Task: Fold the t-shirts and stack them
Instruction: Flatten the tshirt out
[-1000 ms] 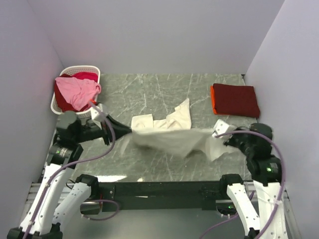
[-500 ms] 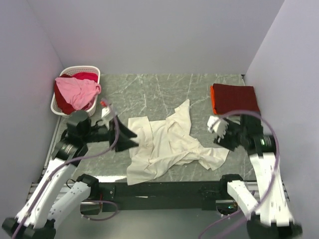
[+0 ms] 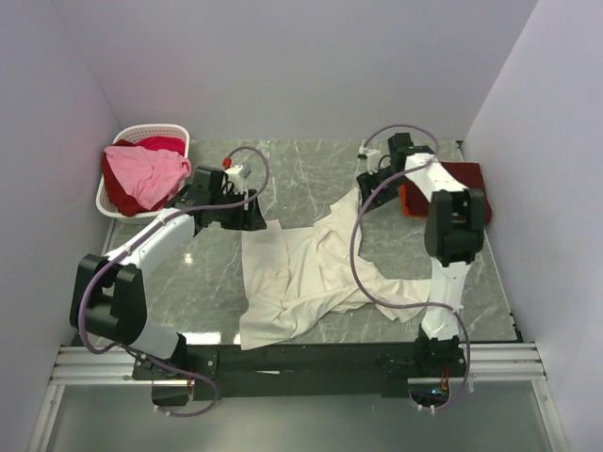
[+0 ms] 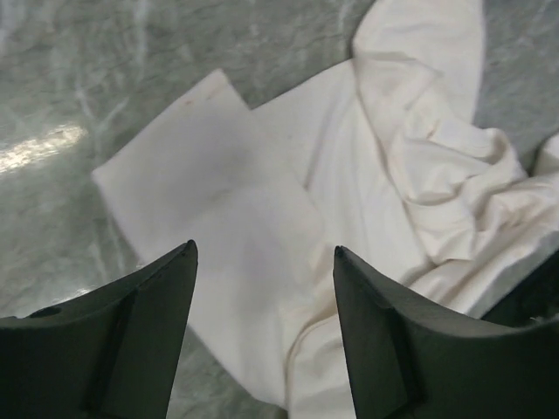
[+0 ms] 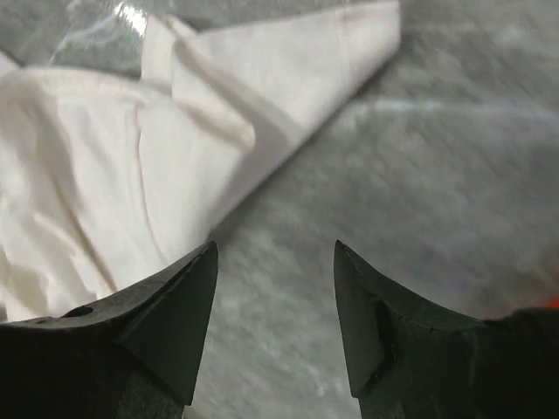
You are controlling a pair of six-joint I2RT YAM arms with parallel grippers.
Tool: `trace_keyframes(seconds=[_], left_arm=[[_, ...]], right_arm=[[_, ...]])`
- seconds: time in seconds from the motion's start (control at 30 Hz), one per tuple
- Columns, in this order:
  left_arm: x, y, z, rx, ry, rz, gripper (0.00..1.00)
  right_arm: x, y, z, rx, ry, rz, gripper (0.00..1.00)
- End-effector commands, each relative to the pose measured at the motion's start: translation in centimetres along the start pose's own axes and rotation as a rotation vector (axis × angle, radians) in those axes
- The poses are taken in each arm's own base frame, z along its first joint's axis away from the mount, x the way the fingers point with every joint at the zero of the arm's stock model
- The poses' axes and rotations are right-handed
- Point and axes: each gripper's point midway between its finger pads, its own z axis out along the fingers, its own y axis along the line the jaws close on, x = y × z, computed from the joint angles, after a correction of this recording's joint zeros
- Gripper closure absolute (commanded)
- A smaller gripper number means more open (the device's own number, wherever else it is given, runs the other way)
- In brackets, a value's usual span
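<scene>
The left gripper point(image 4: 265, 323) is hovering with jaws spread wide, gripping nothing, the cream-white t-shirt point(image 4: 288, 201) lying crumpled directly beneath and ahead of them. The right gripper point(image 5: 275, 314) is hanging equally wide and empty over the table point(image 5: 437, 175), that shirt's pointed corner lying just ahead-left.

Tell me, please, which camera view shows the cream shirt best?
The top view: it alone shows the whole cream shirt, lying crumpled on the table. The left wrist view shows only one flat sleeve and some folds. The right wrist view shows only a pointed, blurred corner.
</scene>
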Motion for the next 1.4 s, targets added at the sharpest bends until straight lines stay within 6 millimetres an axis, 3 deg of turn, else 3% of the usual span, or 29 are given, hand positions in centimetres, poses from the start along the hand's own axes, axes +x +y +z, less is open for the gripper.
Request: trace_keyframes(seconds=[0.0, 0.1, 0.2, 0.23, 0.3, 0.33, 0.37, 0.5, 0.6, 0.63, 0.67, 0.73, 0.8, 0.83, 0.87, 0.93, 1.0, 1.1, 1.37], left_arm=[[-1.4, 0.9, -1.9, -0.092, -0.076, 0.096, 0.31], [-0.3, 1.4, -2.7, -0.114, -0.101, 0.123, 0.30], [0.3, 1.7, -3.0, -0.121, -0.120, 0.138, 0.30], [0.3, 1.7, -3.0, -0.121, -0.124, 0.142, 0.30], [0.6, 1.9, -2.9, -0.127, -0.119, 0.145, 0.30], [0.6, 2.0, -2.8, -0.131, -0.115, 0.148, 0.30], [0.6, 2.1, -2.8, -0.132, -0.110, 0.151, 0.31], [0.7, 2.3, -2.8, -0.141, -0.104, 0.160, 0.31], [0.7, 2.1, -2.9, -0.133, -0.110, 0.161, 0.31], [0.6, 2.0, -2.9, -0.129, -0.112, 0.163, 0.30], [0.6, 1.9, -3.0, -0.126, -0.111, 0.161, 0.30], [0.5, 1.8, -2.9, -0.120, -0.110, 0.166, 0.30], [0.6, 1.7, -2.9, -0.116, -0.106, 0.164, 0.29], [0.6, 1.7, -2.9, -0.113, -0.104, 0.163, 0.28], [0.6, 1.7, -2.9, -0.113, -0.107, 0.166, 0.28], [0.6, 1.7, -3.0, -0.114, -0.109, 0.165, 0.28], [0.4, 1.8, -3.2, -0.126, -0.117, 0.168, 0.28], [0.2, 1.9, -3.5, -0.138, -0.130, 0.174, 0.28], [0.0, 2.0, -3.9, -0.152, -0.144, 0.183, 0.28]], right_arm=[[-2.8, 1.4, 0.5, -0.004, -0.021, 0.058, 0.38], [-2.9, 2.2, 1.6, -0.031, -0.012, 0.053, 0.38], [-2.6, 2.5, 2.5, -0.039, 0.015, 0.053, 0.48], [-2.6, 2.6, 2.6, -0.044, 0.018, 0.052, 0.63], [-3.0, 2.6, 2.7, -0.047, 0.016, 0.055, 0.81], [-3.4, 2.4, 2.5, -0.037, 0.006, 0.060, 1.00], [-4.0, 2.0, 2.1, -0.014, -0.009, 0.060, 1.00], [-8.7, -1.5, -1.5, 0.163, -0.173, 0.070, 1.00], [-10.6, -1.4, -3.5, 0.155, -0.233, 0.077, 1.00], [-10.5, -1.1, -3.6, 0.136, -0.227, 0.069, 0.99], [-10.3, -0.6, -3.3, 0.101, -0.214, 0.068, 0.92], [-9.0, 1.1, -2.3, 0.012, -0.168, 0.071, 0.67], [-7.1, 2.8, -1.1, -0.048, -0.108, 0.026, 0.60], [-7.2, 4.5, -1.3, -0.071, -0.112, -0.017, 0.60], [-5.5, 5.7, -0.2, -0.095, -0.076, -0.040, 0.59], [-4.9, 8.3, -0.2, -0.108, -0.063, -0.148, 0.55], [-3.5, 10.8, 1.3, -0.097, 0.002, -0.218, 0.52], [-3.2, 12.4, 2.3, -0.096, 0.017, -0.218, 0.46], [-2.9, 14.0, 4.2, -0.151, 0.063, -0.171, 0.44]])
